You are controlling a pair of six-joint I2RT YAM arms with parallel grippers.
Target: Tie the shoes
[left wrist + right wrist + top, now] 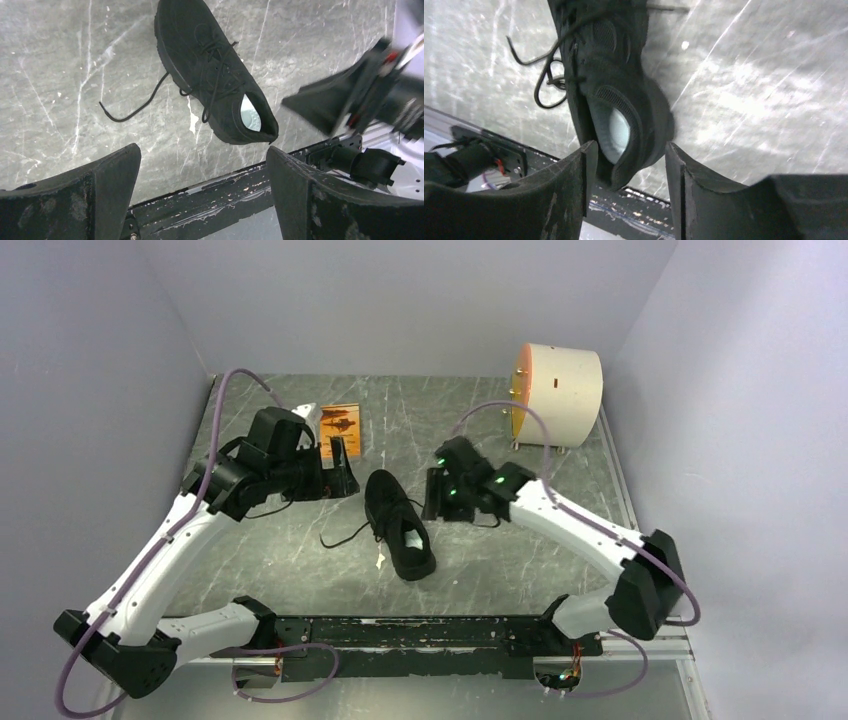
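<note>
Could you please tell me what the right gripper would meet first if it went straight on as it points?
Probably the heel end of the sneaker, seen between its open fingers; depth is unclear.

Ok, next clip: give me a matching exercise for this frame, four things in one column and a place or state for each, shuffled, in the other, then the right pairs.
Things:
1. sneaker
2. left gripper
3. white drum
4. orange card

Places or states:
a. far right corner
b. open, nothing between its fingers
c. lying flat at the back, left of centre
d. centre, with a lace end trailing loose

Pairs: 1-d, 2-b, 3-a, 4-c.
</note>
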